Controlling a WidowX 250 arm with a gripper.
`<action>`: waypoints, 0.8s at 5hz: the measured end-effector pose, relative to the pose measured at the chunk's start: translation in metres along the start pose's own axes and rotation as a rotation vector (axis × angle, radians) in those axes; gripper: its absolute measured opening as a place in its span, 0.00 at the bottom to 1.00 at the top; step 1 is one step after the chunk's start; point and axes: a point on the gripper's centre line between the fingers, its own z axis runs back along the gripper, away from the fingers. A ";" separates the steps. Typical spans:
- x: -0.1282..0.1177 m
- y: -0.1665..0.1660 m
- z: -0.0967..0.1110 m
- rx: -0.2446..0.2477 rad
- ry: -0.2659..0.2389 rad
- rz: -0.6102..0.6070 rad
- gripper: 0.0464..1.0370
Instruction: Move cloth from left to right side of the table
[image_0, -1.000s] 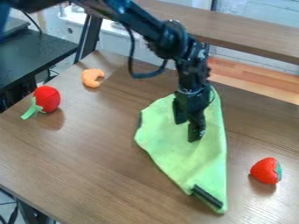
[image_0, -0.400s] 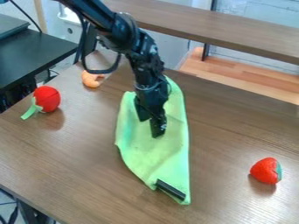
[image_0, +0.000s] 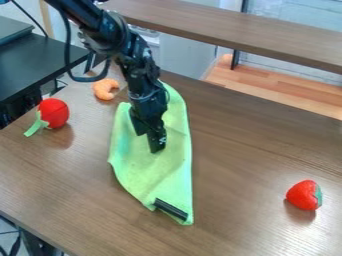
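I'm looking into what seems a robotics lab: robot arm (image_0: 109, 34), looping cable (image_0: 85, 79), black side table (image_0: 43, 60).

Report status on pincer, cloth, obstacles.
Pincer down at green cloth. Cloth not yet on right side. Strawberry over at right, possibly in the way.

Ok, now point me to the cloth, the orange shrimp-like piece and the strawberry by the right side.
Cloth (image_0: 175, 172): camera view, on its lower middle.
Orange shrimp-like piece (image_0: 102, 89): camera view, on its curved left side.
Strawberry (image_0: 302, 195): camera view, on its red body.
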 end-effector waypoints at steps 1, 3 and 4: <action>-0.001 -0.001 0.000 -0.017 0.000 -0.013 0.96; 0.038 -0.029 -0.001 -0.057 0.027 -0.073 0.96; 0.059 -0.040 0.000 -0.076 0.034 -0.083 0.96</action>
